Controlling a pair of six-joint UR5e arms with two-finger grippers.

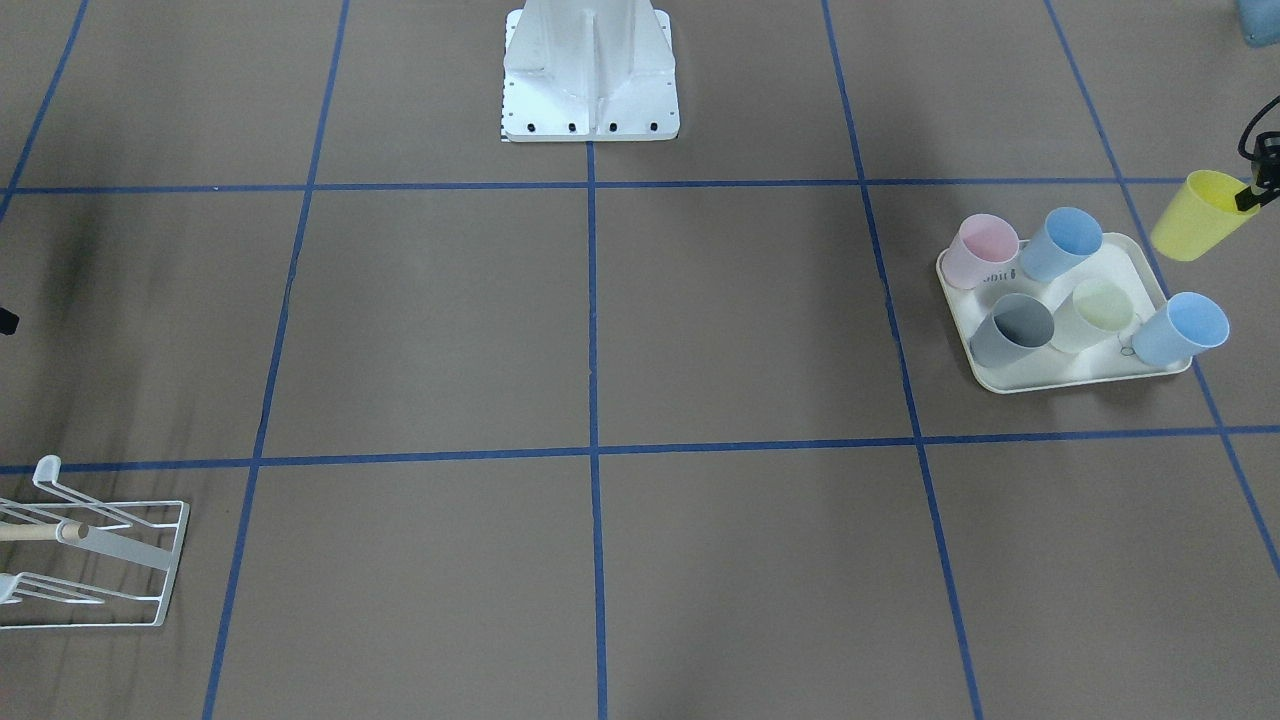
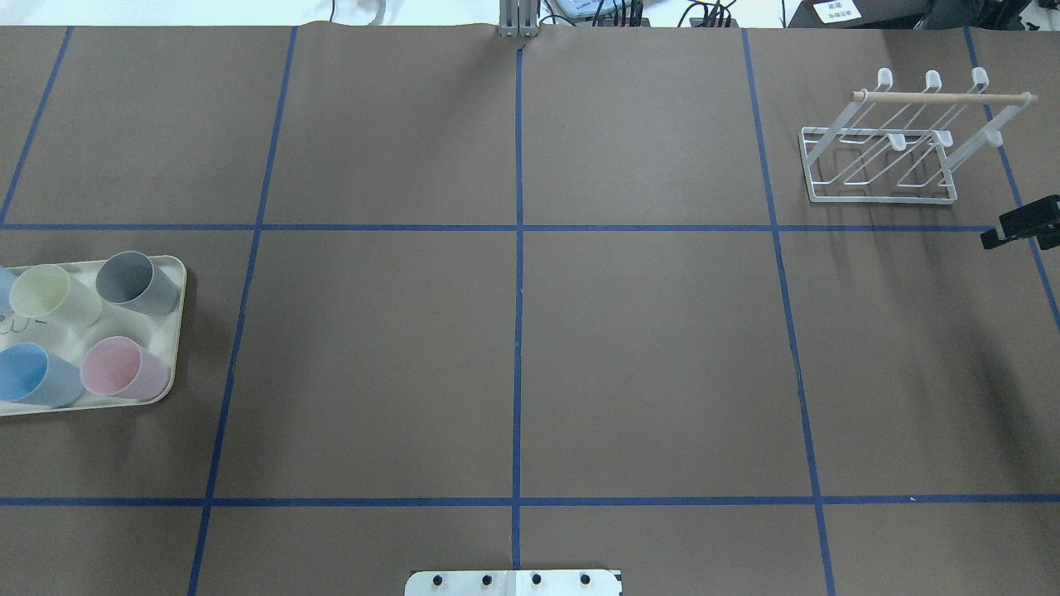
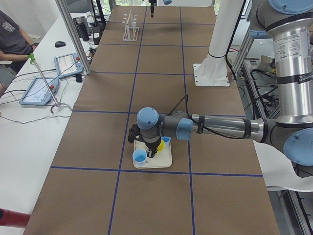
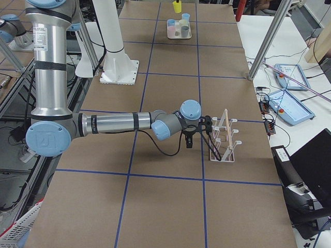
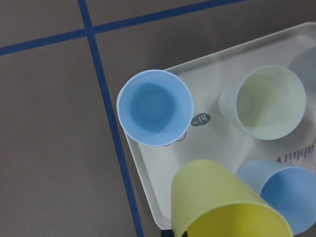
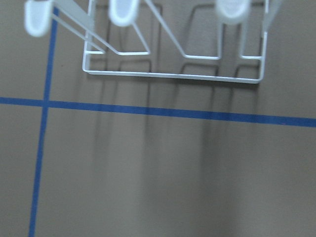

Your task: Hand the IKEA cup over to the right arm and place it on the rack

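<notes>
My left gripper (image 1: 1248, 195) is shut on the rim of a yellow cup (image 1: 1197, 216) and holds it tilted in the air, just beyond the tray's corner. In the left wrist view the yellow cup (image 5: 224, 205) hangs above the cream tray (image 5: 150, 182). The white wire rack (image 2: 882, 157) with its wooden dowel stands at the far right and is empty. My right gripper (image 2: 1020, 225) hovers just in front of the rack, at the view's edge. Only part of it shows, but its jaws stand wide open. The rack's base (image 6: 173, 74) fills the top of the right wrist view.
The cream tray (image 2: 176, 331) at the left holds several cups: pink (image 2: 124, 368), grey (image 2: 137, 281), pale green (image 2: 54, 296) and two blue ones (image 1: 1180, 328). The robot's white base (image 1: 590, 85) stands at the table's middle edge.
</notes>
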